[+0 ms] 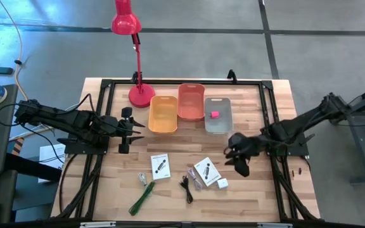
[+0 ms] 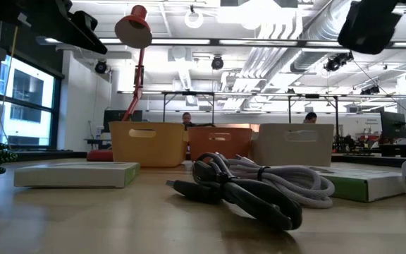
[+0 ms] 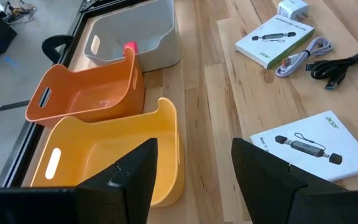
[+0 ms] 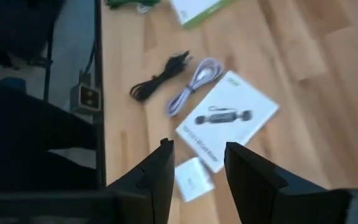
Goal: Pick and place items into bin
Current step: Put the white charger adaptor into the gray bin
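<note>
My left gripper (image 1: 134, 131) is open, hovering left of the yellow bin (image 1: 163, 114) (image 3: 114, 158). My right gripper (image 1: 236, 159) (image 4: 194, 171) is open too, above the table, over a white cube (image 4: 191, 178) (image 1: 222, 183) and a white card (image 4: 227, 118) (image 1: 206, 171). A second white card (image 1: 160, 166) (image 3: 316, 144), a black cable (image 1: 186, 188) (image 4: 160, 78), a pale cable (image 1: 197, 182), a bundled green cord (image 1: 142, 197) and a small clear packet (image 1: 143, 179) lie flat on the wood. A pink cube (image 1: 215, 114) (image 3: 130, 47) sits inside the grey bin (image 1: 218, 120).
An orange bin (image 1: 191, 101) stands between the yellow and grey ones along the table's far side. A red desk lamp (image 1: 141, 95) has its base at the far left. A black frame rail (image 1: 182, 82) rings the table. Bare wood lies between the bins and the items.
</note>
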{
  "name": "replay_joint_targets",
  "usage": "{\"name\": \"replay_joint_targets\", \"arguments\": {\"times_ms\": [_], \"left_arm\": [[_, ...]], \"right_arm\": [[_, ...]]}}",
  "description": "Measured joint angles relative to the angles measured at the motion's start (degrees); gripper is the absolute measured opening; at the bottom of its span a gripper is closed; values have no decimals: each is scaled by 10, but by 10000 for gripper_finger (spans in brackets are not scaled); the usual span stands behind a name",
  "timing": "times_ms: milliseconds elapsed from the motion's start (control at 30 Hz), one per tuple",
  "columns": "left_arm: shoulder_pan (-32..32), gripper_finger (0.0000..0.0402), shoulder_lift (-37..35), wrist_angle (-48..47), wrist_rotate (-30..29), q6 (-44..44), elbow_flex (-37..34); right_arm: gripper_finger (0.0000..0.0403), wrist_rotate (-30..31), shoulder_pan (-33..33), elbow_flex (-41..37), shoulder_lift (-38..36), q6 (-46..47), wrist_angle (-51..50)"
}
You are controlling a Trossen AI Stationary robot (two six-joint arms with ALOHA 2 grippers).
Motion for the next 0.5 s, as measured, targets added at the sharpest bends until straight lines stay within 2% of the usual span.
{"name": "replay_joint_targets", "arguments": {"times_ms": [167, 500], "left_arm": [[0, 193, 0, 0, 0, 0, 0], [0, 193, 0, 0, 0, 0, 0]], "right_arm": [[149, 6, 50, 0, 46, 26, 33], [220, 15, 98, 0, 166, 38, 104]]}}
